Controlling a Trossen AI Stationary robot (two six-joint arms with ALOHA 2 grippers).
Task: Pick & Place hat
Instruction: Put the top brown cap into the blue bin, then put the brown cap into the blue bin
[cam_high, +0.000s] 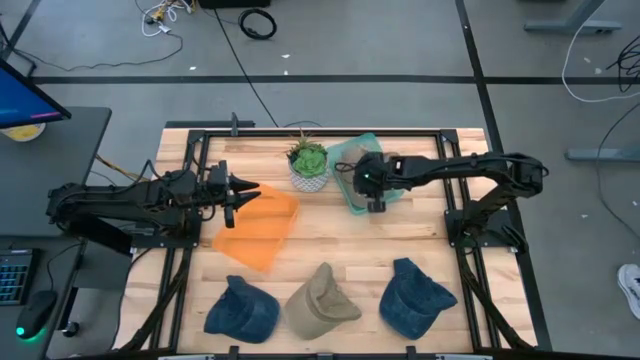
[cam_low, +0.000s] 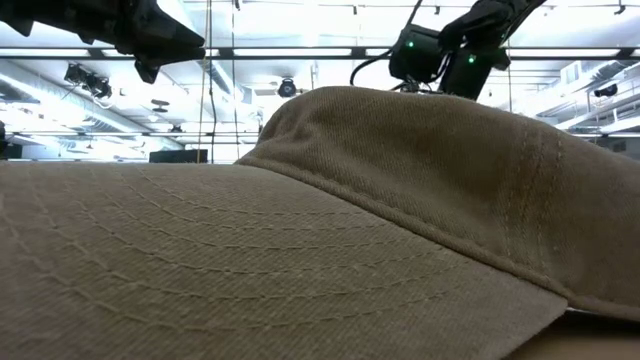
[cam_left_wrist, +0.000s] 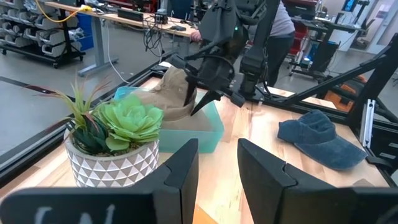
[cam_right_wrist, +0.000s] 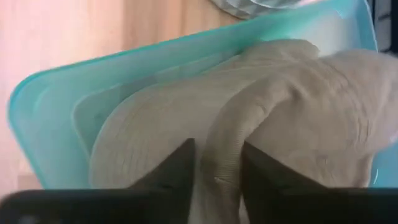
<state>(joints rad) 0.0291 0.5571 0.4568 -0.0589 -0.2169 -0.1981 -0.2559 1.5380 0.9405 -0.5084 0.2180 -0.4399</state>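
Note:
A tan hat lies in the teal tray at the far middle of the table. My right gripper stands over it, fingers pointing down, shut on a raised fold of the hat. My left gripper hovers open and empty over the far edge of the orange tray. It looks toward the plant pot and the teal tray. Along the near edge lie a blue hat, a second tan hat and another blue hat, each flat on the table. My right gripper pinches a raised ridge of the tan hat's cloth between its two fingers, coming from above and pointing down. The ridge runs between the fingers and fills the gap. The rest of the hat rests in the teal tray.
A white pot with a green succulent stands between the two trays, close to the teal one. The dark metal frame runs round the table. In the low view the near tan hat fills most of the picture.

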